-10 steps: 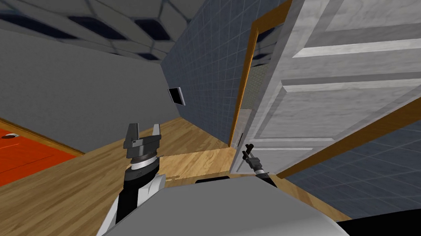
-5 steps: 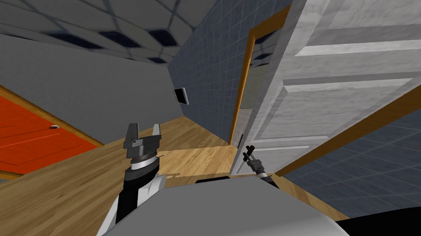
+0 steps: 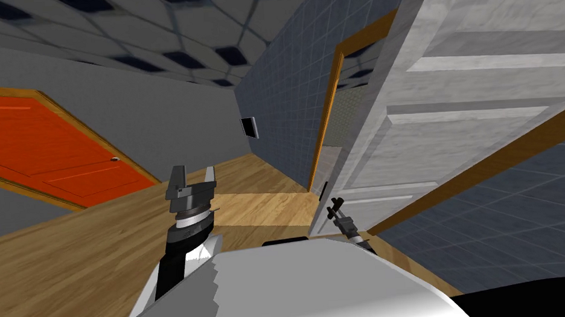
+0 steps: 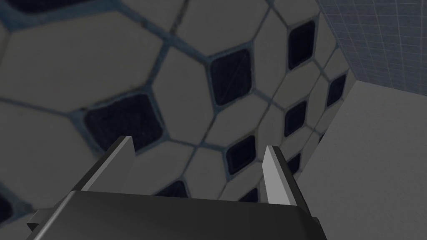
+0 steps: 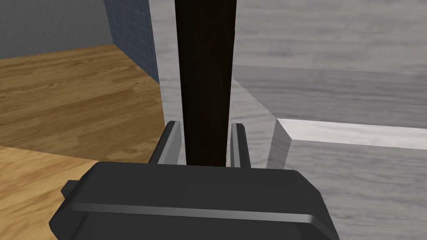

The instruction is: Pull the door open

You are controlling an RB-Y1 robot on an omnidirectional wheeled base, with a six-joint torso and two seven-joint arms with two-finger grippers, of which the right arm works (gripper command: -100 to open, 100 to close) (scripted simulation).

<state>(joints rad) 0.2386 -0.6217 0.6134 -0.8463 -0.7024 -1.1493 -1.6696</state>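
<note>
A pale grey panelled door (image 3: 455,132) stands partly open on the right, swung out of its brown wooden frame (image 3: 327,115). My right gripper (image 3: 335,204) sits at the door's free edge, low down. In the right wrist view the right gripper (image 5: 206,133) is shut on a dark, near-black handle bar (image 5: 205,75), its two fingers pressing the bar's sides, with the grey door panel (image 5: 333,96) just behind. My left gripper (image 3: 193,177) is raised in front of me, away from the door, and the left gripper (image 4: 198,166) stands open with nothing in it.
A blue tiled wall (image 3: 284,105) runs beside the door frame, with a small dark plate (image 3: 250,127) on it. An orange door (image 3: 45,148) in a wooden frame stands in the grey wall at the left. Wooden floor (image 3: 86,248) spreads between them.
The whole head view has swung: the orange door slid rightward and further into sight, so I have turned. The grey door's gap has widened slightly. Both grippers keep their states.
</note>
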